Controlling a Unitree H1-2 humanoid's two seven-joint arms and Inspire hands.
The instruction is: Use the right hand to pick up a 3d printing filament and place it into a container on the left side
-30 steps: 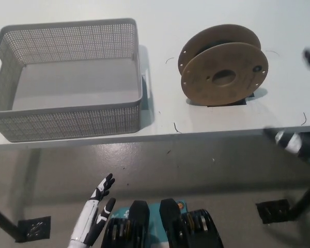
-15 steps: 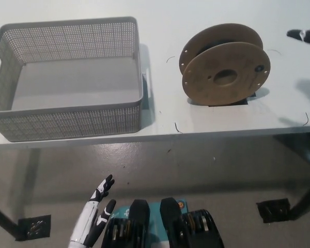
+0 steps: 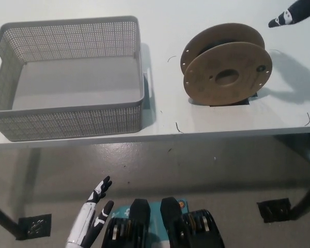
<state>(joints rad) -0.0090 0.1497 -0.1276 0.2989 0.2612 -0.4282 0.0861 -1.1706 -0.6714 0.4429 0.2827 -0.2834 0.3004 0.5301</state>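
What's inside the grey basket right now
Nothing shows inside the grey basket; its bare floor is visible. The near wall hides only the floor's front edge. The filament spool stands on the table, to its right.

No readable text, labels, brands or numbers; filament spool [image 3: 226,71] flanges and basket [image 3: 67,77] unmarked.

grey mesh basket [image 3: 67,121] | brown spool [image 3: 227,77], filament possibly black
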